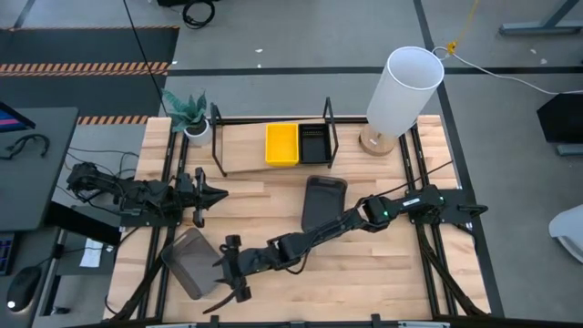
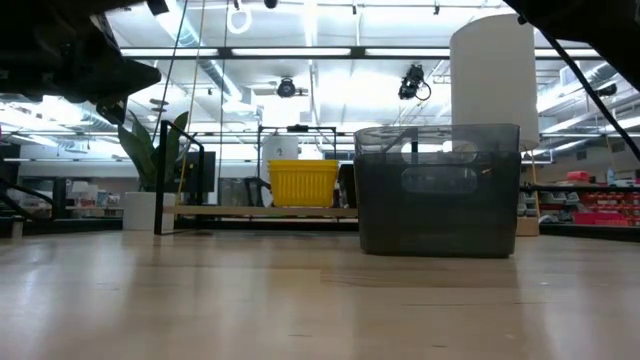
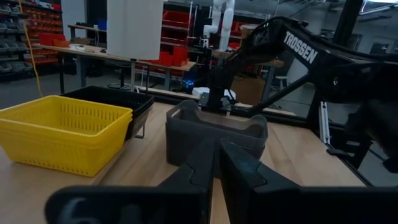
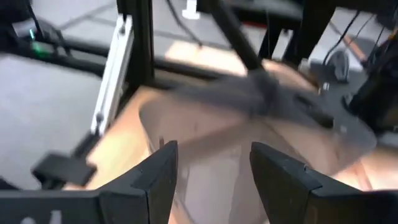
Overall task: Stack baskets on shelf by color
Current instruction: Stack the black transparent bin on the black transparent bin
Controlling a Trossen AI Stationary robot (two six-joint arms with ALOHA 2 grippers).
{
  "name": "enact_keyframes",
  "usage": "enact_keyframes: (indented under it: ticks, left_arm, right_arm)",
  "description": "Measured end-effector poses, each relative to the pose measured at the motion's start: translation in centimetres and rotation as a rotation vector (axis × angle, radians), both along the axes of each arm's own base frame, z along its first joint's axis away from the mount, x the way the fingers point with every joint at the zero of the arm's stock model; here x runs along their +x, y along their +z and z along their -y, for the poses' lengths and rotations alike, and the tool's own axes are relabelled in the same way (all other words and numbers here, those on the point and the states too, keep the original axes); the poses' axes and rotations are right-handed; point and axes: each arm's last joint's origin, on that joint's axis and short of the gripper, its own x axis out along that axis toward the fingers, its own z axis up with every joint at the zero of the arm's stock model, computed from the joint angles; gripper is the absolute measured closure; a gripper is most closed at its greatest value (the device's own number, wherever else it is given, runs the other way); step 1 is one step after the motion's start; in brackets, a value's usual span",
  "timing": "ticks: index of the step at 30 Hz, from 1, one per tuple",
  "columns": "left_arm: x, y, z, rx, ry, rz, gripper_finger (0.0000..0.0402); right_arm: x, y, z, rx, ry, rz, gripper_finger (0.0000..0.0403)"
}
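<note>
Grey basket (image 1: 192, 261) blurred beneath right gripper (image 4: 210, 163), jaws apart | left gripper (image 1: 219, 194) jaws together

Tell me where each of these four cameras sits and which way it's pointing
High: overhead, facing down on table, both arms, shelf.
Low: table height, facing grey basket; arm parts at upper edges.
Left wrist: past shut fingers toward yellow basket.
Right wrist: past open fingers onto a second grey basket.
Shared: high and low both show the white lamp.
</note>
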Motion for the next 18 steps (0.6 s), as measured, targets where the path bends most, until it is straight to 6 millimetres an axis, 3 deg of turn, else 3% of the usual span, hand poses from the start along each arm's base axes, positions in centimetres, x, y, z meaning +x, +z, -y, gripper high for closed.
enact_keyframes:
  ticks: [9,18]
  left_arm:
    - [0.0,0.0,0.0,0.000,0.000,0.000,0.0368]
    - [0.0,0.0,0.0,0.000,0.000,0.000,0.0372]
  right_arm:
    - [-0.4,-1.3,0.8,-0.085,0.002,-0.144,0.0202]
    - [-0.8,-1.0,1.5,-0.123,0.002,-0.208,0.0222]
